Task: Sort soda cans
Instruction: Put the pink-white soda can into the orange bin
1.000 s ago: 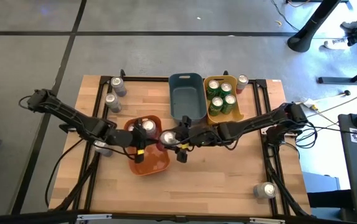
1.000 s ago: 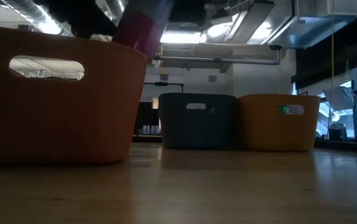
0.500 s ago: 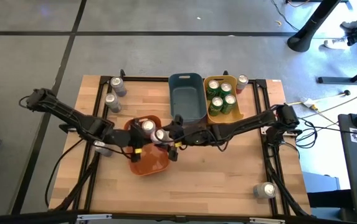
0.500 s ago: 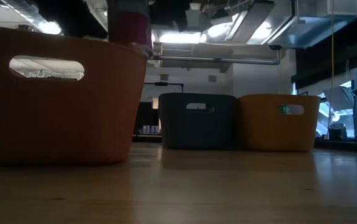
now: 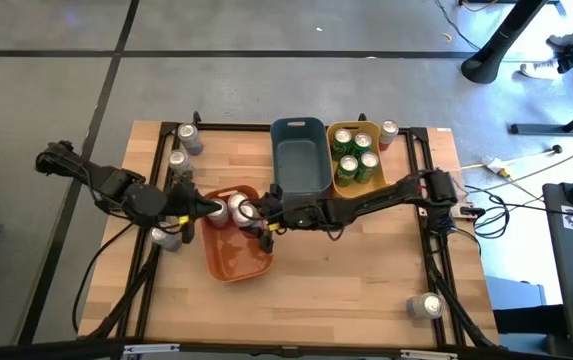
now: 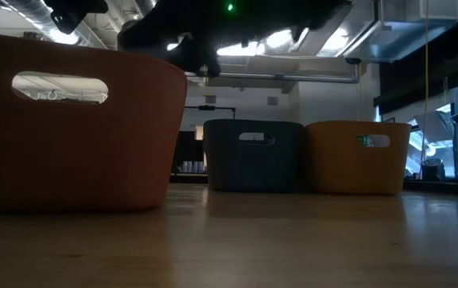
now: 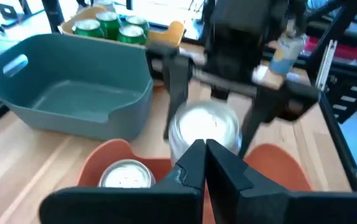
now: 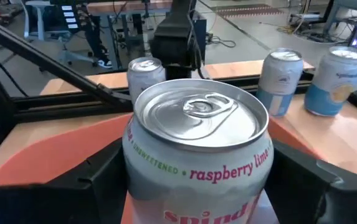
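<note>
Moved leftward, right end effector (image 5: pixel 253 213) now grips a raspberry can (image 5: pixel 242 210) over the orange bin (image 5: pixel 236 262); left end effector (image 5: pixel 209 208) sits closed, empty, just beside it.

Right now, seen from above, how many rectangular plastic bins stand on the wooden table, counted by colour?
Orange rectangular plastic bin: 1
Blue-grey rectangular plastic bin: 1
Yellow rectangular plastic bin: 1
Total: 3
</note>
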Motion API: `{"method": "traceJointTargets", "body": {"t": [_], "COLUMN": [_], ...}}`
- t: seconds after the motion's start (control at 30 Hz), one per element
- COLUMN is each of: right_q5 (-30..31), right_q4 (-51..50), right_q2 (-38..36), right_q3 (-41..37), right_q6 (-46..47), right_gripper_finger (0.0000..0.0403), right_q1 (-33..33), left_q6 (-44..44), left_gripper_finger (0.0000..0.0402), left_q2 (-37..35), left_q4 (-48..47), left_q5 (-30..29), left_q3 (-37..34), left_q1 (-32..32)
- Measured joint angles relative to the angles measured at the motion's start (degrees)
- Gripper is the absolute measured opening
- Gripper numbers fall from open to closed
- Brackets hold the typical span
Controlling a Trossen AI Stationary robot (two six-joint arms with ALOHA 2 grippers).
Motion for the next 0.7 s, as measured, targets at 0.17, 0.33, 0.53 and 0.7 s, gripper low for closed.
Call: {"method": "traceJointTargets", "body": {"t": [0.17, 0.33, 0.53, 0.7], "right_q5": [1.03, 2.65, 3.25, 3.54], "right_q4": [6.78, 7.73, 8.02, 8.83], "right_q2": [4.72, 7.4, 10.26, 11.82], "right_q3": [-0.04, -0.07, -0.07, -0.13], "right_q6": [-0.21, -0.24, -0.34, -0.12], "right_gripper_finger": [0.0291, 0.0291, 0.0291, 0.0291], "right_q1": [0.05, 0.12, 0.14, 0.18], "left_q6": [0.98, 0.03, -1.42, -1.64], "left_gripper_finger": [0.0003, 0.0006, 0.0002, 0.0006], "left_q2": [0.09, 0.49, 0.49, 0.49], "left_q4": [0.24, 0.03, 0.24, 1.63], "left_q5": [-0.72, -0.73, -0.74, -0.76], "left_q3": [-0.16, -1.94, -3.68, -4.35], "left_q1": [0.0, 0.0, 0.0, 0.0]}}
